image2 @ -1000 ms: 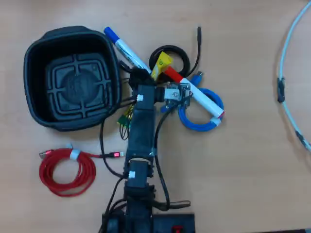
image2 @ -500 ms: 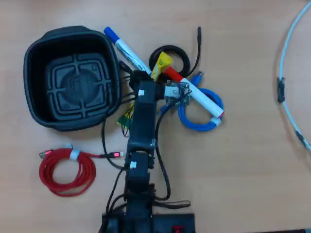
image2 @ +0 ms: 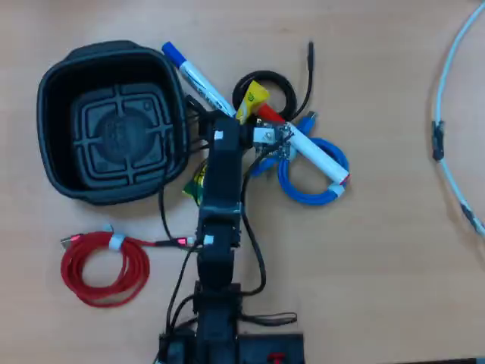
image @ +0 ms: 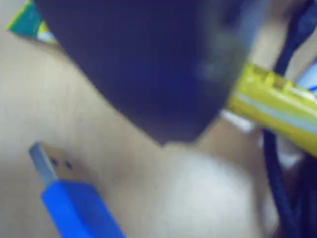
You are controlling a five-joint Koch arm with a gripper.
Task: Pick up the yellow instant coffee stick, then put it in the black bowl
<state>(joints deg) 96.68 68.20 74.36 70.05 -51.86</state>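
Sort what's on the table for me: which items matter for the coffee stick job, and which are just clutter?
Belongs to the job:
- long flat yellow coffee stick, mostly under the arm
- large rounded-square black plastic bowl, empty
- gripper

Just lying about:
- white marker with blue cap
- white marker with red cap
- coiled blue cable
- coiled red cable
- coiled black cable

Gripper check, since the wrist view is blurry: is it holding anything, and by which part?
Cannot be told: the gripper sits over the yellow coffee stick, jaws hidden.
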